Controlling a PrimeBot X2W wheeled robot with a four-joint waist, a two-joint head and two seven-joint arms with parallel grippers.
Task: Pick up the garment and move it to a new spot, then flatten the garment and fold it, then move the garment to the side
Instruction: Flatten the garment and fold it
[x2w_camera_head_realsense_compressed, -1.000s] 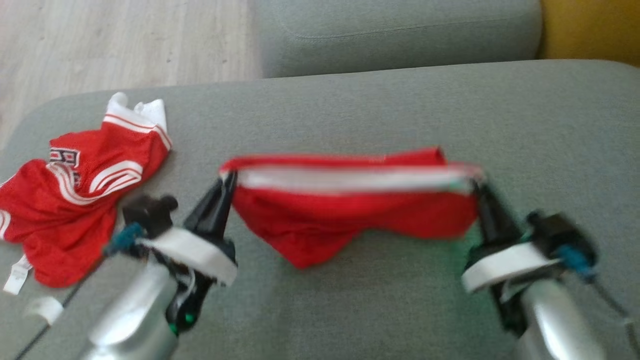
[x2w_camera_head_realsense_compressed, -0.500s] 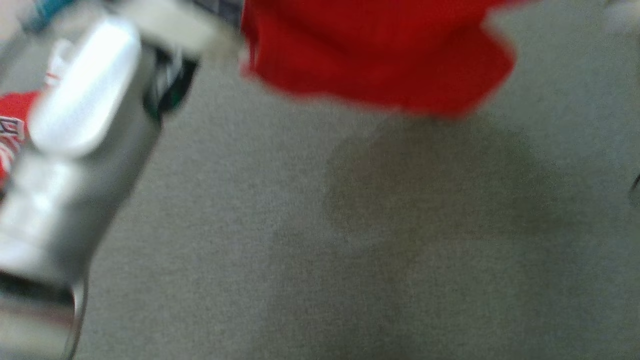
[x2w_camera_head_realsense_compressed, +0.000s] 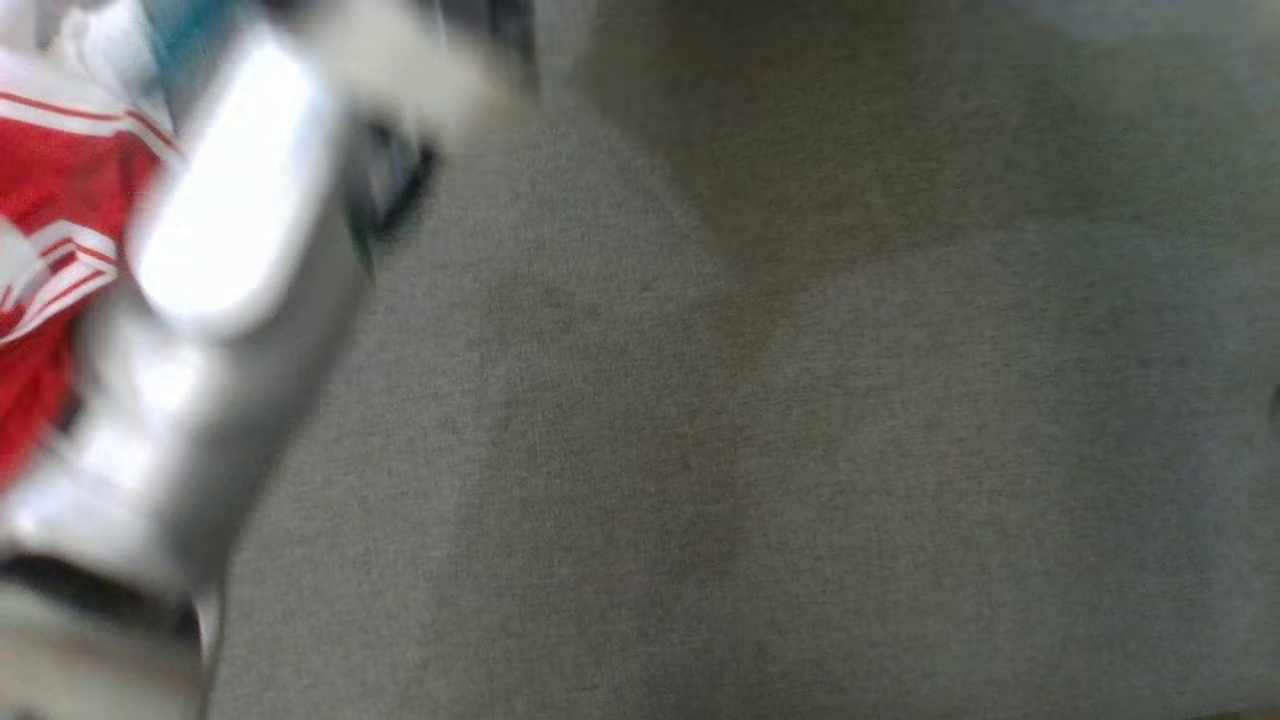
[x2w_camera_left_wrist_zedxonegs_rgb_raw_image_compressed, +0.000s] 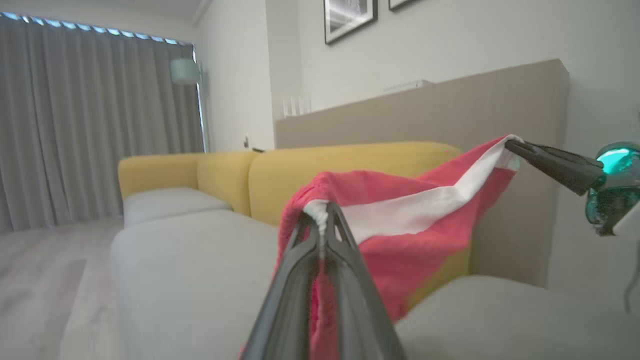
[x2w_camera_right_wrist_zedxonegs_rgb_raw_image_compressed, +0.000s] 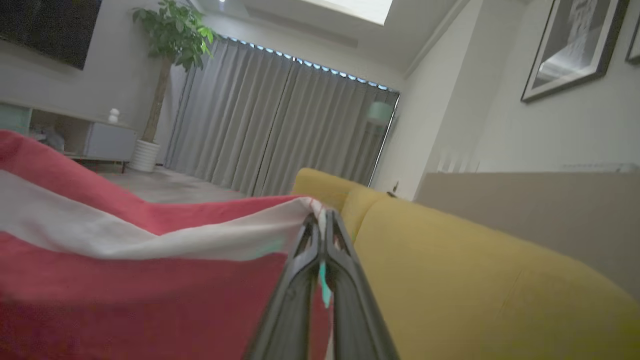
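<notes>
Since the earlier frame, the head camera has been swung down onto the grey fabric sofa cushion. The red cloth garment with a white band is held stretched above it, its ends pinched by the left hand and right hand. A shallow pinch may slip, dropping one end.

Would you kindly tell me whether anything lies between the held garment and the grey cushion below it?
Nothing visible does: below the garment the grey cushion looks bare; another red jersey lies off to the left.
</notes>
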